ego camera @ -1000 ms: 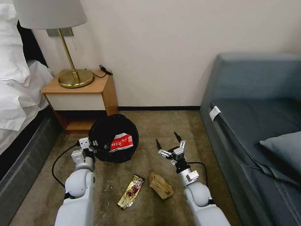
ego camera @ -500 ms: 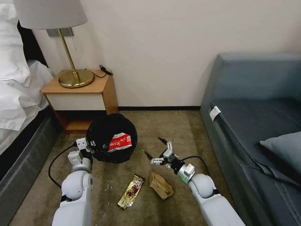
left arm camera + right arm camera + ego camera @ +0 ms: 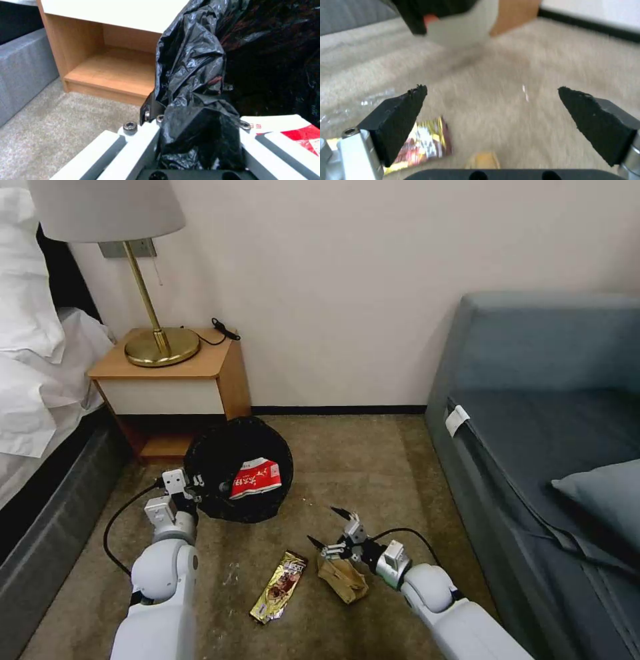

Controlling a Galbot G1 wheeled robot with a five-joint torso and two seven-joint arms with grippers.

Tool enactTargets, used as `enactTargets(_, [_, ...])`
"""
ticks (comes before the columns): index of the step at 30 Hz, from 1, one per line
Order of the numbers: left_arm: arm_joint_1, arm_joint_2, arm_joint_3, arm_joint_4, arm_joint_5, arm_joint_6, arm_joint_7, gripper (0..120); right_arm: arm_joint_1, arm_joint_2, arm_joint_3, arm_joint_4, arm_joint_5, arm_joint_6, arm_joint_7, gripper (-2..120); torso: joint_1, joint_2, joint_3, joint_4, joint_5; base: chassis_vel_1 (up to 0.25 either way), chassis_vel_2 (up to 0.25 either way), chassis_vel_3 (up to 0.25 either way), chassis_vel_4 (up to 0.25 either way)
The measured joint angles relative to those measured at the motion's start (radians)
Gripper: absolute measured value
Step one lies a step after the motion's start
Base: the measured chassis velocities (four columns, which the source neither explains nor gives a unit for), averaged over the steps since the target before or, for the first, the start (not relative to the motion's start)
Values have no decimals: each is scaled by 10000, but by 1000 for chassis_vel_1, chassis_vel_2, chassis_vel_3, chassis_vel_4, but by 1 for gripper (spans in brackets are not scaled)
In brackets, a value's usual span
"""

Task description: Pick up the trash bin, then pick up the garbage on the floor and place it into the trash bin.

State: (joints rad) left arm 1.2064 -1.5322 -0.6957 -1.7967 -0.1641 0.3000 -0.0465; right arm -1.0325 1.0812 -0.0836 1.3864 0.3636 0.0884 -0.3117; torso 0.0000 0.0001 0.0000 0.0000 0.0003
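The trash bin (image 3: 227,460), white with a black liner, hangs tilted with its mouth toward me. My left gripper (image 3: 197,492) is shut on its near rim; in the left wrist view the liner (image 3: 190,62) is bunched between the fingers of the left gripper (image 3: 196,117). A red-and-white packet (image 3: 257,479) lies inside the bin. On the carpet lie a gold-brown wrapper (image 3: 279,587) and a tan paper wad (image 3: 343,579). My right gripper (image 3: 322,525) is open, low over the wad's far end. In the right wrist view the right gripper (image 3: 491,88) shows the wrapper (image 3: 420,142) and wad (image 3: 483,161) below it.
A wooden nightstand (image 3: 173,387) with a brass lamp (image 3: 160,343) stands behind the bin, and a bed (image 3: 33,380) runs along the left. A grey-blue sofa (image 3: 547,447) fills the right side. Open carpet (image 3: 373,460) lies between them.
My right gripper has dropped and drawn back toward me, from beside the bin down to just above the tan wad, staying open. The left gripper and bin have barely moved.
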Motion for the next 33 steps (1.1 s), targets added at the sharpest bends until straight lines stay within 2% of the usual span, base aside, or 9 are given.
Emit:
enactTargets(2, [8, -9, -4, 15, 25, -11, 0, 1, 85, -238, -257, 6, 449, -277, 241, 100, 0, 0, 0, -1, -3, 0, 0, 0, 0])
enactTargets(4, [24, -65, 16, 48, 84, -24, -6, 1, 374, -642, -951, 84, 1390, -966, 884, 100, 0, 0, 0, -1, -2, 0, 0, 0, 0])
enactTargets(5, [24, -65, 16, 48, 84, -24, -6, 1, 374, -642, -951, 84, 1390, -966, 884, 100, 0, 0, 0, -1, -2, 0, 0, 0, 0])
enactTargets(10, [62, -125, 40, 130, 144, -83, -7, 1, 1068, -680, -1923, 243, 2717, -2181, 2024, 100, 0, -1, 0, -1, -4, 0, 0, 0, 0])
enactTargets(12, [62, -125, 40, 130, 144, -83, -7, 1, 1068, -680, -1923, 243, 2717, -2181, 2024, 100, 0, -1, 0, -1, -4, 0, 0, 0, 0])
enactTargets(18, [80, -149, 23, 157, 183, -102, -16, 1, 1647, -41, -2522, -255, 2895, -2925, 2368, 100, 0, -1, 0, 1, -3, 0, 0, 0, 0])
enactTargets(20, [100, -148, -4, 113, 187, -102, -27, 1, 1872, 255, -2752, -516, 2996, -3598, 2556, 100, 0, 0, 0, 0, -3, 0, 0, 0, 0])
enactTargets(22, [130, -143, -30, 72, 187, -102, -30, 1, 2095, 436, -2921, -798, 3018, -3873, 2567, 100, 0, 0, 0, 1, -5, 0, 0, 0, 0])
enactTargets(33, [203, -188, -111, 0, 168, -104, -38, 1, 2309, 887, -2818, -1613, 2750, -4205, 2333, 100, 0, 0, 0, 1, -5, 0, 0, 0, 0])
